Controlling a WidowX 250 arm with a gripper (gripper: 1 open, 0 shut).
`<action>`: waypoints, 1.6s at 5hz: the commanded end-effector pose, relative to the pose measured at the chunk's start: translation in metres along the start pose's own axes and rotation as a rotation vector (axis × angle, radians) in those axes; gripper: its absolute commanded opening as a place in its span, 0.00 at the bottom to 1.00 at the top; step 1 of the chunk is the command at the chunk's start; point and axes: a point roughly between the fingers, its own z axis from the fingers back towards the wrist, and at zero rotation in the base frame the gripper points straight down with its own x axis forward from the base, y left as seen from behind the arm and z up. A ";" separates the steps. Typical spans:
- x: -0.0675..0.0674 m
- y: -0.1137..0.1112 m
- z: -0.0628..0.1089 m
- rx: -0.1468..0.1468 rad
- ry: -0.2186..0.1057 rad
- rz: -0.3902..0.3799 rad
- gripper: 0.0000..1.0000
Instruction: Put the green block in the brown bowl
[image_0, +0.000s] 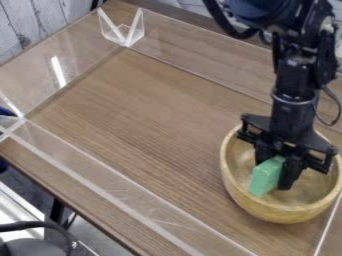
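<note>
i am holding the green block (270, 176) between my gripper (283, 168) fingers, pointing almost straight down inside the brown bowl (243, 190). the block is tilting, its lower end near the bowl's floor. the bowl is sitting on the wooden table (120, 120), inside clear plastic walls (80, 185).
</note>
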 end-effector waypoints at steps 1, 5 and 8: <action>0.004 0.004 -0.006 0.007 -0.005 -0.015 0.00; 0.006 0.001 -0.024 0.012 0.034 -0.056 0.00; 0.000 -0.007 -0.025 0.029 0.106 -0.067 0.00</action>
